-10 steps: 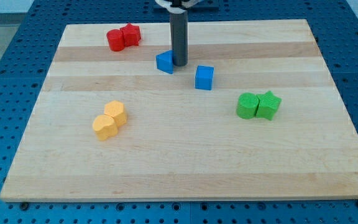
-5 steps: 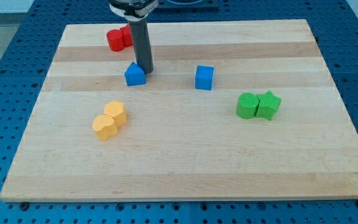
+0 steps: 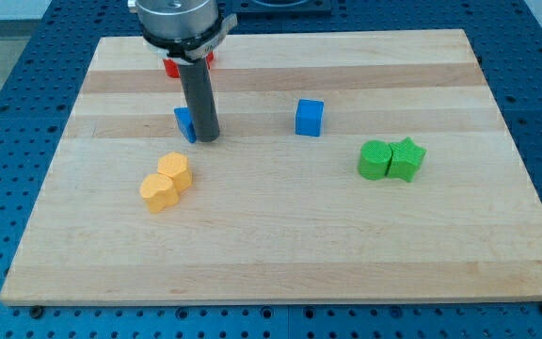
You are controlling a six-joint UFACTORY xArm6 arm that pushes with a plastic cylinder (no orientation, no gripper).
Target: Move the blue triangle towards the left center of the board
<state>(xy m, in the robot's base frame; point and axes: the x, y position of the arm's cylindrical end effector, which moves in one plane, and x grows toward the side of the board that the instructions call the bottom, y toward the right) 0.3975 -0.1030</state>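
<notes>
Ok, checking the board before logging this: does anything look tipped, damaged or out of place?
Nothing stands out. My tip sits against the blue triangle, partly hiding it; the blue cube, orange pair and green pair rest flat.

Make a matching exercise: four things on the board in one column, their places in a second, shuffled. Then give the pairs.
Things:
1. blue triangle
2. blue cube
3. green blocks
4. yellow blocks

Places:
A. at the view's right
B. touching my tip, on its left, partly hidden by the rod
C. below the tip, towards the view's left
D. alone, right of the tip

Pairs: 1-B, 2-D, 3-A, 4-C
</notes>
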